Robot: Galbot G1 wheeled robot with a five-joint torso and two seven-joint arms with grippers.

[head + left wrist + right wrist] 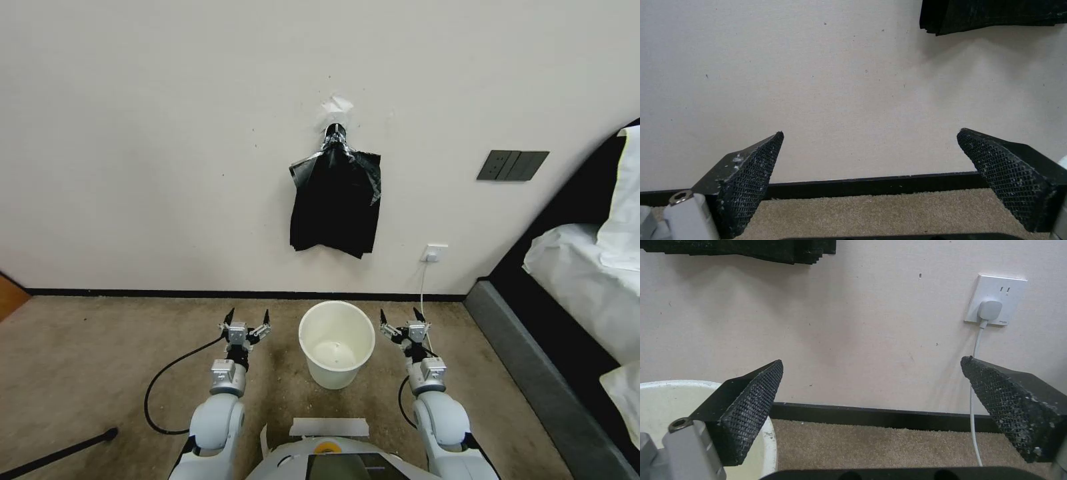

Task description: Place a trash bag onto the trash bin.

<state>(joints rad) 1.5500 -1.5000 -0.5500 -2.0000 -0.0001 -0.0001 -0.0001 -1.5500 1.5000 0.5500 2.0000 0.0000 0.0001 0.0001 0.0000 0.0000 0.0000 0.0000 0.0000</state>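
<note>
Both claws wide and empty: left gripper, right gripper flank trash bin. You risk pulling several bags off the far wall's bag bundle.

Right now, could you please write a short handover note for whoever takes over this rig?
Left gripper: open, empty, raised over the carpet at the left of the trash bin.
Right gripper: open, empty, at the bin's right.
Bin: upright on the carpet between the arms, unlined, nothing in it.
Bags: a black bag bundle hangs on the wall above the bin, taped at the top; no single bag pulled out.
Done: nothing.
Left: take a bag, open it, fit it over the bin's rim.
</note>
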